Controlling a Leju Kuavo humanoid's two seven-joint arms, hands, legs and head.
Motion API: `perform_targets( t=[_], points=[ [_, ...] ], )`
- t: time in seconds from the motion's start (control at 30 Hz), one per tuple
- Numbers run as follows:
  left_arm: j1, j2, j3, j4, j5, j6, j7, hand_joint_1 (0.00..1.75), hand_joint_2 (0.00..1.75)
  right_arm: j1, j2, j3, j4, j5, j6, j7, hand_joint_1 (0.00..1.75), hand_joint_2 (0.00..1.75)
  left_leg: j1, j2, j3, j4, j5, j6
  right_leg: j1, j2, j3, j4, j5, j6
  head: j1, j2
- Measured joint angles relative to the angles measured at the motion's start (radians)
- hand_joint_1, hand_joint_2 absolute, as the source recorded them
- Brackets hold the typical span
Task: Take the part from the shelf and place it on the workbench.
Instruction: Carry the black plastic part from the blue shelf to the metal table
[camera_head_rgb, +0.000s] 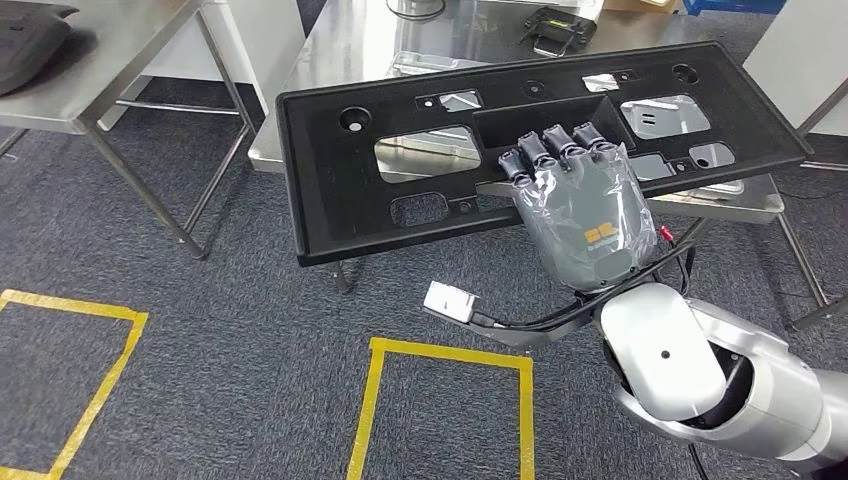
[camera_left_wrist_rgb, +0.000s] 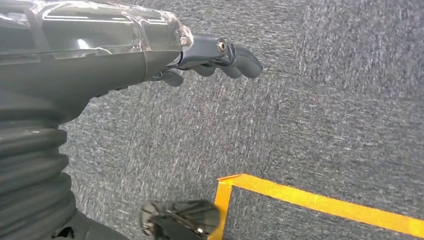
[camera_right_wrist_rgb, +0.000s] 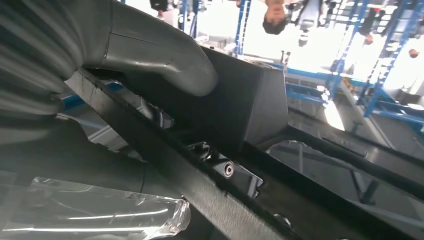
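Right arm: nearest to the head camera, at about 5 o'clock, one silver arm reaching forward and up.
Right hand: grips the part at its near long edge, the fingers hooked over the rim of a central opening; the right wrist view shows the thick thumb pressed against the other face.
Part: one long, flat black plastic panel with several cut-outs, held in the air, level but a little turned; it hangs above the near edge of the counter and does not appear to rest on it.
Counter: one steel counter at 12 o'clock behind the part; a second steel table stands at 10 o'clock, well apart.
Left hand: hangs above the grey carpet, fingers extended, holding nothing.
Floor marks: two yellow tape squares on the carpet, at 6 and 8 o'clock.
Stage: judged as the carrying step, the placing not yet done.
Risk one: only one hand holds a long panel, so the left end may sag or twist and slip out of the grip.
Risk two: the left end hangs beyond the counter; if released here, the part could tip down to the floor.
Risk three: the far edge may strike the small dark items at the back of the counter.
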Motion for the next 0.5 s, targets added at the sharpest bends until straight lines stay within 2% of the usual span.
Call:
perform_targets(
  t=[0.03, 0.1, 0.13, 0.17, 0.2, 0.23, 0.27, 0.3, 0.33, 0.37, 0.43, 0.47, 0.5],
  points=[
    [0.001, 0.0, 0.0, 0.0, 0.0, 0.0, 0.0, 0.0, 1.75, 0.0, 0.0, 0.0, 0.0, 0.0, 0.0, 0.0, 1.75, 1.75, -0.004, -0.012, 0.016, -0.053, 0.044, 0.008, 0.001, 0.011, 0.004, 0.0, -0.002, -0.001, 0.0, 0.0],
    [0.002, 0.002, 0.0, 0.0, 0.0, 0.0, 0.0, 0.0, 1.75, -0.001, 0.0, 0.0, 0.0, 0.0, 0.0, 0.0, 1.75, 1.75, -0.011, -0.076, 0.072, -0.196, 0.131, 0.027, 0.0, 0.027, 0.01, 0.0, -0.006, 0.001, -0.001, 0.0],
    [0.002, 0.003, 0.0, 0.0, 0.0, 0.0, 0.0, 0.0, 1.75, -0.001, 0.0, 0.0, 0.0, 0.0, 0.0, 0.0, 1.75, 1.75, -0.013, -0.101, 0.094, -0.248, 0.154, 0.033, -0.002, 0.037, 0.01, 0.0, -0.007, 0.004, -0.001, 0.0],
    [0.003, 0.004, 0.0, 0.0, 0.0, 0.0, 0.0, 0.0, 1.75, -0.002, 0.0, 0.0, 0.0, 0.0, 0.001, 0.0, 1.75, 1.75, -0.016, -0.116, 0.106, -0.276, 0.163, 0.037, -0.004, 0.048, 0.008, 0.0, -0.008, 0.008, -0.002, 0.0],
    [0.004, 0.005, 0.0, 0.0, -0.001, 0.0, 0.001, 0.0, 1.75, -0.002, 0.0, 0.0, -0.001, -0.001, 0.002, 0.0, 1.75, 1.75, -0.017, -0.109, 0.112, -0.285, 0.161, 0.039, -0.006, 0.061, 0.006, -0.001, -0.007, 0.013, -0.002, 0.0],
    [0.005, 0.004, 0.0, 0.0, -0.001, 0.0, 0.001, 0.0, 1.75, -0.004, -0.001, -0.001, -0.001, -0.003, 0.002, 0.001, 1.75, 1.75, -0.017, -0.092, 0.117, -0.293, 0.161, 0.039, -0.007, 0.075, 0.004, -0.003, -0.006, 0.018, -0.002, 0.0],
    [0.005, 0.004, 0.0, 0.0, -0.001, 0.0, 0.001, 0.0, 1.75, -0.006, -0.003, -0.001, -0.002, -0.004, 0.003, 0.001, 1.75, 1.75, -0.016, -0.076, 0.123, -0.301, 0.163, 0.04, -0.007, 0.075, 0.002, 0.0, -0.009, 0.023, -0.002, 0.0],
    [0.006, 0.004, 0.0, 0.0, -0.001, 0.0, 0.001, 0.0, 1.75, -0.009, -0.004, -0.001, -0.004, -0.006, 0.004, 0.002, 1.75, 1.75, -0.014, -0.058, 0.13, -0.311, 0.165, 0.043, -0.006, 0.06, -0.006, 0.017, -0.022, 0.027, 0.0, 0.0],
    [0.006, 0.004, 0.0, 0.0, -0.001, 0.0, 0.0, 0.0, 1.75, -0.012, -0.005, -0.002, -0.004, -0.007, 0.005, 0.003, 1.75, 1.75, -0.013, -0.039, 0.137, -0.32, 0.167, 0.045, -0.004, 0.037, -0.025, 0.057, -0.046, 0.031, 0.002, 0.0],
    [0.007, 0.004, 0.0, 0.0, -0.001, 0.0, 0.0, 0.0, 1.75, -0.013, -0.005, -0.001, -0.005, -0.007, 0.005, 0.004, 1.75, 1.75, -0.013, -0.02, 0.142, -0.324, 0.167, 0.046, -0.005, 0.009, -0.055, 0.119, -0.079, 0.034, 0.004, 0.0],
    [0.009, 0.003, 0.0, 0.001, 0.0, 0.0, 0.0, 0.0, 1.75, -0.012, -0.005, 0.0, -0.005, -0.008, 0.007, 0.006, 1.75, 1.75, -0.013, 0.018, 0.145, -0.325, 0.161, 0.047, -0.009, -0.017, -0.126, 0.254, -0.135, 0.044, 0.007, 0.0],
    [0.01, 0.003, 0.0, 0.001, 0.0, 0.0, 0.0, 0.0, 1.75, -0.011, -0.005, 0.0, -0.005, -0.008, 0.007, 0.006, 1.75, 1.75, -0.013, 0.036, 0.147, -0.325, 0.157, 0.046, -0.012, -0.021, -0.146, 0.288, -0.14, 0.049, 0.007, 0.0],
    [0.01, 0.003, 0.0, 0.001, 0.0, 0.0, 0.0, 0.0, 1.75, -0.01, -0.005, 0.0, -0.005, -0.008, 0.008, 0.006, 1.75, 1.75, -0.013, 0.053, 0.149, -0.324, 0.153, 0.044, -0.015, -0.026, -0.146, 0.282, -0.124, 0.053, 0.008, 0.0]
  ],
)
